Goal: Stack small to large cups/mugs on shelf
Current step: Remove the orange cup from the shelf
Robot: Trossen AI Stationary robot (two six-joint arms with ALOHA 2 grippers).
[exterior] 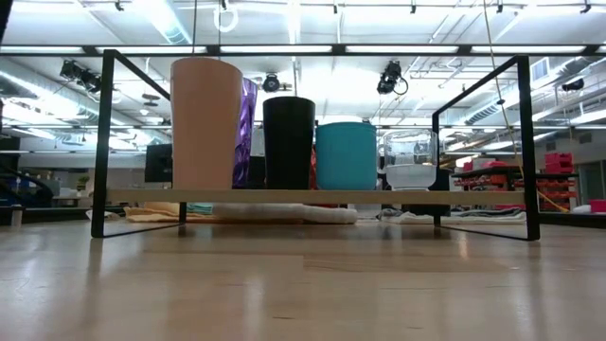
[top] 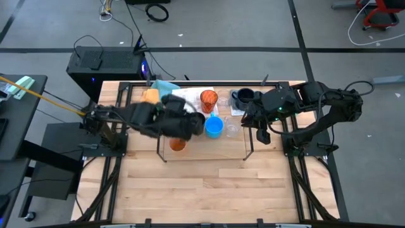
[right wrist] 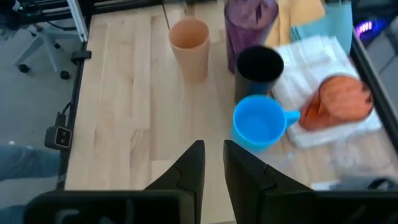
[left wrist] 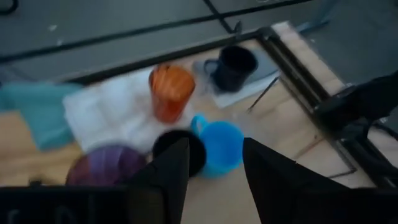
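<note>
Hovering over the shelf row, both grippers empty.
Left gripper (left wrist: 214,165) jaws spread above black cup (left wrist: 180,151) and blue mug (left wrist: 221,146); right gripper (right wrist: 213,163) jaws narrowly parted. Orange, purple, black, blue, clear vessels line the shelf (exterior: 312,196).

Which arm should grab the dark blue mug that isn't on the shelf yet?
Right. In the high view, the right gripper sits just beside the dark blue mug, on the same side of the table. The left gripper hangs over the shelf, farther from the mug.
</note>
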